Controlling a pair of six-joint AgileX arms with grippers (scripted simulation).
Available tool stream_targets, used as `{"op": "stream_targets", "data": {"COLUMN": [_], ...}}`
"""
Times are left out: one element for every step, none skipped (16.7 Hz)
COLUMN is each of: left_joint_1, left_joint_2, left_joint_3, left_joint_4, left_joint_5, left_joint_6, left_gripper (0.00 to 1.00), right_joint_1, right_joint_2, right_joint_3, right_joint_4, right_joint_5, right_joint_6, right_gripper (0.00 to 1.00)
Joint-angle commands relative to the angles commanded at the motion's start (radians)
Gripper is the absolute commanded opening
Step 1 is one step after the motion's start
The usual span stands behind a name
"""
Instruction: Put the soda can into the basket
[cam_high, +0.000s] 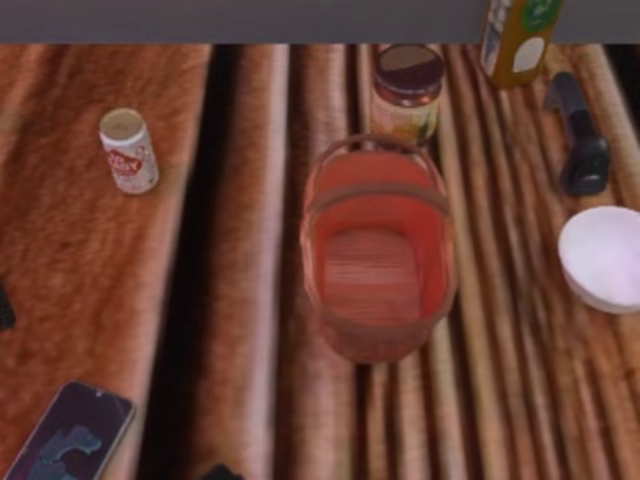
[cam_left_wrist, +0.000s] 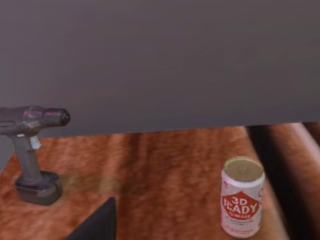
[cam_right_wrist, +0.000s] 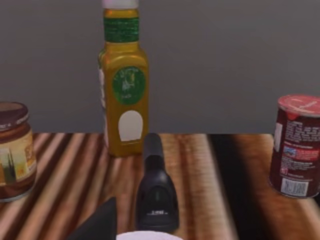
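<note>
The soda can (cam_high: 128, 150) stands upright at the table's back left, white with red print and a pale top. In the left wrist view the soda can (cam_left_wrist: 242, 196) stands some way ahead, apart from my left gripper (cam_left_wrist: 97, 222), of which only a dark tip shows. The red-orange woven basket (cam_high: 378, 250) sits at mid-table with its hoop handle across the top and nothing inside. Only a dark tip of my right gripper (cam_right_wrist: 100, 222) shows in its wrist view, near the white bowl. Only dark bits of the arms appear at the left and bottom edges of the top view.
A dark-lidded glass jar (cam_high: 407, 92) stands just behind the basket. A yellow-green bottle (cam_high: 520, 35), a black scanner (cam_high: 580, 140) and a white bowl (cam_high: 605, 258) are at the right. A phone (cam_high: 70, 435) lies front left. A drill (cam_left_wrist: 32, 150) and a red-lidded canister (cam_right_wrist: 297, 145) show in the wrist views.
</note>
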Motion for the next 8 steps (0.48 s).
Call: {"op": "stream_targets", "data": {"left_joint_1": [-0.003,-0.007,-0.01,-0.014,-0.017,-0.021,-0.025,-0.029], "left_joint_2": [0.068,0.141,0.22,0.305,0.393,0.484,0.58,0.678], "left_joint_3": [0.071,0.145,0.225,0.309,0.396,0.485,0.578,0.672], "left_joint_4": [-0.037,-0.078,-0.122,-0.169,-0.219,-0.27,-0.324,-0.379], "left_joint_5": [0.003,0.006,0.009,0.012,0.015,0.018,0.02,0.023], "left_joint_6": [0.018,0.038,0.059,0.083,0.107,0.132,0.159,0.186], "left_gripper": [1.0,1.0,1.0,1.0,1.0,1.0,1.0,1.0], "right_joint_1": [0.0,0.0,0.0,0.0,0.0,0.0,0.0,0.0], "right_joint_2": [0.0,0.0,0.0,0.0,0.0,0.0,0.0,0.0], "right_joint_3": [0.0,0.0,0.0,0.0,0.0,0.0,0.0,0.0], "right_joint_4": [0.0,0.0,0.0,0.0,0.0,0.0,0.0,0.0], "right_joint_5": [0.0,0.0,0.0,0.0,0.0,0.0,0.0,0.0], "right_joint_6": [0.0,0.0,0.0,0.0,0.0,0.0,0.0,0.0], "right_gripper": [1.0,1.0,1.0,1.0,1.0,1.0,1.0,1.0]}}
